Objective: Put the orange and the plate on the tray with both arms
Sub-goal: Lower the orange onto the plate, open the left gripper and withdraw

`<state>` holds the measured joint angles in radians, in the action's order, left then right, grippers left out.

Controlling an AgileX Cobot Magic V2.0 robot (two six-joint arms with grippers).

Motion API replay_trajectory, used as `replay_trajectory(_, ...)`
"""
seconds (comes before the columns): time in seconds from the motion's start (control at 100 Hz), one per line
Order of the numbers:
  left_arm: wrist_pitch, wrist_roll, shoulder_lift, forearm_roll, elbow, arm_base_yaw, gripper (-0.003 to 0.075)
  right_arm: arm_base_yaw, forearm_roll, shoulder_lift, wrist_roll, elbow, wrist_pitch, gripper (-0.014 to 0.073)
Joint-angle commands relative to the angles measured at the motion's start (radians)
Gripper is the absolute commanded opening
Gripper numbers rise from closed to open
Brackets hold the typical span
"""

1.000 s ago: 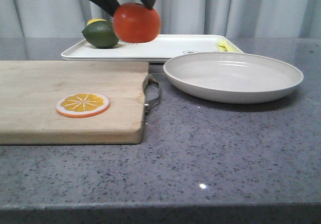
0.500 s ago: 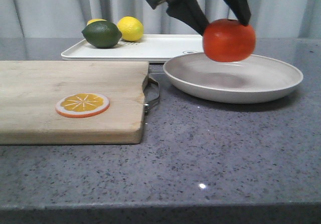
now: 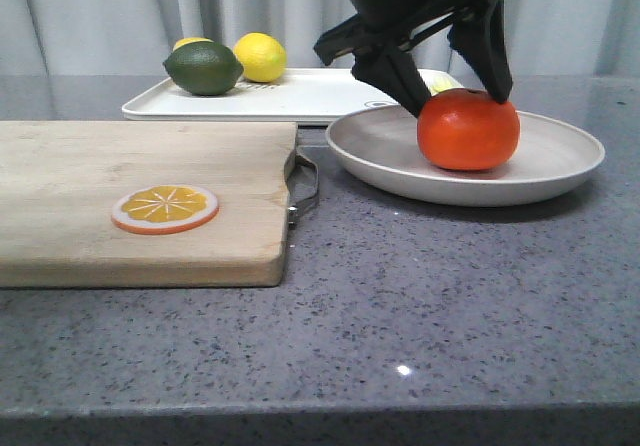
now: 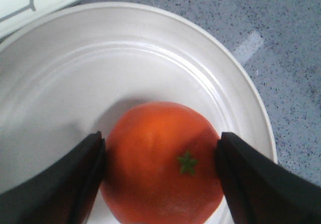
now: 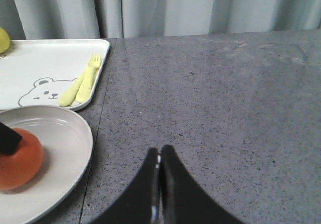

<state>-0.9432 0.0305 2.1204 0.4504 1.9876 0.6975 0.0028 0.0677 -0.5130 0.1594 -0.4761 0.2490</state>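
The orange rests in the off-white plate on the grey counter, right of centre. My left gripper comes down from above, and its black fingers press both sides of the orange. The plate lies just in front of the white tray. My right gripper is shut and empty over bare counter, to the right of the plate and orange. It is out of the front view. The tray's corner carries a bear print.
A wooden cutting board with a flat orange slice fills the left. On the tray's left end sit a green avocado and a yellow lemon. A yellow toy fork lies at the tray's right end.
My left gripper has carried the orange from over the tray rightward and down. The orange now rests in the plate, where before it hung above it.
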Motion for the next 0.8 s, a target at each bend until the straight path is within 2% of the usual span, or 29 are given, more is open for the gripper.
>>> replay_trajectory(0.0,0.030,0.000,-0.054,0.029,0.039,0.005,0.0481,-0.006,0.013,-0.010,-0.011,-0.035,-0.065,-0.0057)
replay_trajectory(0.09,0.028,0.000,-0.054,0.029,0.040,0.005,0.0601,-0.006,0.013,-0.010,-0.011,-0.035,-0.051,-0.0057)
replay_trajectory(0.14,0.010,0.000,-0.054,0.029,0.048,0.002,0.0630,-0.006,0.013,-0.010,-0.011,-0.035,-0.041,-0.0057)
replay_trajectory(0.39,-0.110,0.000,-0.056,0.033,0.149,-0.019,0.0607,-0.006,0.013,-0.010,-0.011,-0.035,-0.034,-0.0057)
replay_trajectory(0.53,-0.160,0.001,-0.075,0.031,0.178,-0.027,0.0509,-0.005,0.013,-0.010,-0.011,-0.035,-0.031,-0.0057)
replay_trajectory(0.79,-0.170,0.004,-0.143,-0.031,0.176,-0.029,0.0221,-0.005,0.013,-0.010,-0.011,-0.035,-0.029,-0.0057)
